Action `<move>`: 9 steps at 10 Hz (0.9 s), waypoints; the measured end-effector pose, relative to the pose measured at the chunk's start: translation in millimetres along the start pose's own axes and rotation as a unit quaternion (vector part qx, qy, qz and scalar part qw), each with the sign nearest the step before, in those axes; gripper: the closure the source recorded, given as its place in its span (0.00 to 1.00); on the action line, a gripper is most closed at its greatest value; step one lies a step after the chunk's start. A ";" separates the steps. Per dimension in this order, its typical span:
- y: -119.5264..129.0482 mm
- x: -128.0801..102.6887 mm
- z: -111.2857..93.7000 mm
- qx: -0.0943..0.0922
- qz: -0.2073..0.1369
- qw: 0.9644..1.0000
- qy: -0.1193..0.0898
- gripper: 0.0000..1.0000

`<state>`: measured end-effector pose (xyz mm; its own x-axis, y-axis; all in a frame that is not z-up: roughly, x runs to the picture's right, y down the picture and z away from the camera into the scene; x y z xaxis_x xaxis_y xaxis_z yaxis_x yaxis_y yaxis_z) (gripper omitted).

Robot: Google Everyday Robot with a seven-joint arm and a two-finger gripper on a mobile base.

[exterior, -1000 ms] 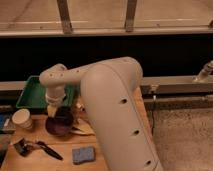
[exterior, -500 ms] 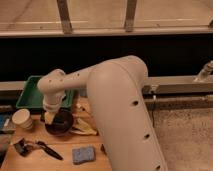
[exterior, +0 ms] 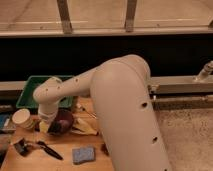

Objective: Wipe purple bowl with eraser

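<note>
The purple bowl [exterior: 64,120] sits on the wooden table [exterior: 60,160], left of centre. My white arm reaches down over it from the right, and my gripper [exterior: 46,123] is at the bowl's left rim, mostly hidden behind the wrist. A pale block shows under the wrist at the bowl's left edge [exterior: 44,127]; I cannot tell if it is the eraser. A blue-grey block [exterior: 83,154] lies on the table in front of the bowl.
A green tray [exterior: 27,95] stands behind the bowl. A white cup [exterior: 21,119] is to its left. A black-handled brush [exterior: 37,147] lies at the front left. Yellow cloth or peel [exterior: 86,127] lies right of the bowl. The arm hides the table's right side.
My arm has swung to the left, and the wrist has come over the left side of the bowl. The bowl has stayed in place.
</note>
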<state>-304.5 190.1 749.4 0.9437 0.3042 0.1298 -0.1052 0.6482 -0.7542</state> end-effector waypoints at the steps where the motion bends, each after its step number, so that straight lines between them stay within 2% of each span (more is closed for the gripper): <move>1: -5.7 7.1 -3.5 0.006 0.010 1.000 0.001 1.00; 5: -55.0 32.3 -18.1 0.033 0.038 0.998 0.023 1.00; 8: -70.6 25.0 -16.1 0.045 0.036 0.998 0.035 1.00; 9: -72.9 12.3 -10.6 0.043 0.022 0.998 0.036 1.00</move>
<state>-281.8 139.2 799.2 0.9573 0.2850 0.0480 -0.1711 0.6930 -0.7003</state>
